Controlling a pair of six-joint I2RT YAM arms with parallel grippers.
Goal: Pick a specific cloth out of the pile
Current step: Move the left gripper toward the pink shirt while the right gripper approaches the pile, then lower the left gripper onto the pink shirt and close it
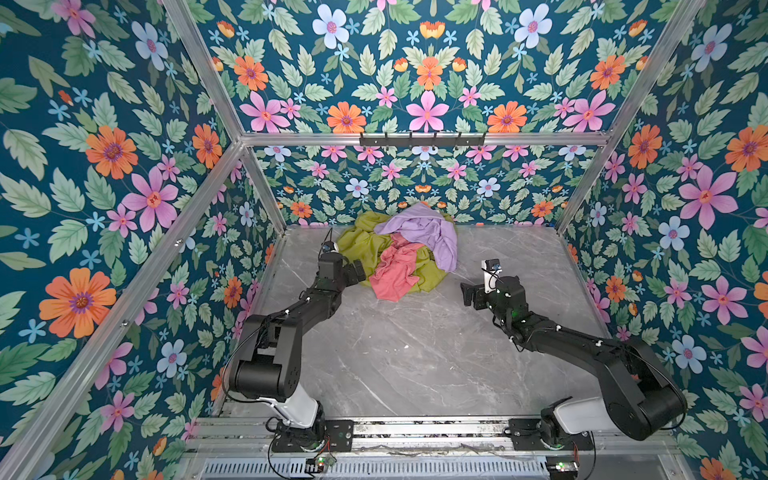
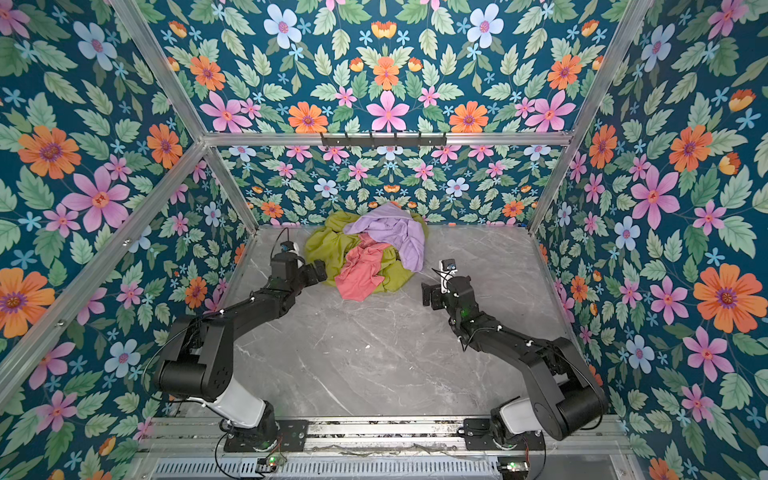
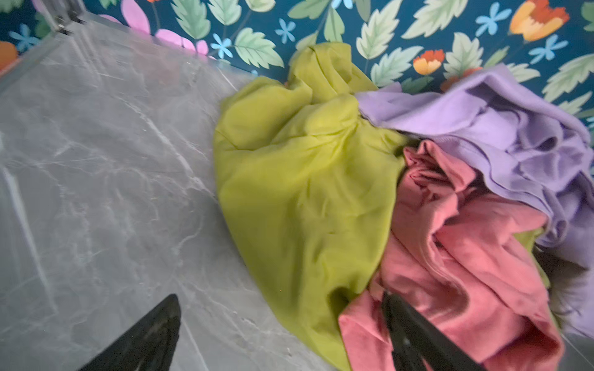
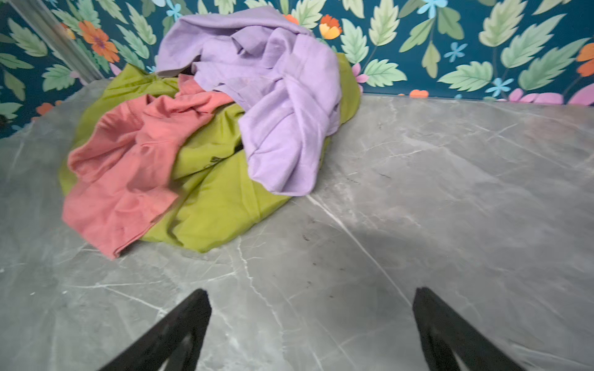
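Note:
The pile lies at the back of the grey marble table, against the wall. Its olive-green cloth is lowest and a lilac cloth lies on top. The salmon-pink cloth spills down the pile's front onto the table. My left gripper is open at the pile's left edge. One of its fingers is over the pink cloth and the other is over bare table. My right gripper stands open and empty above the table, right of the pile.
Floral walls and aluminium frame posts close in the table on three sides. A black hook rail hangs on the crossbar above the back wall. Both arm bases stand on a rail at the front edge.

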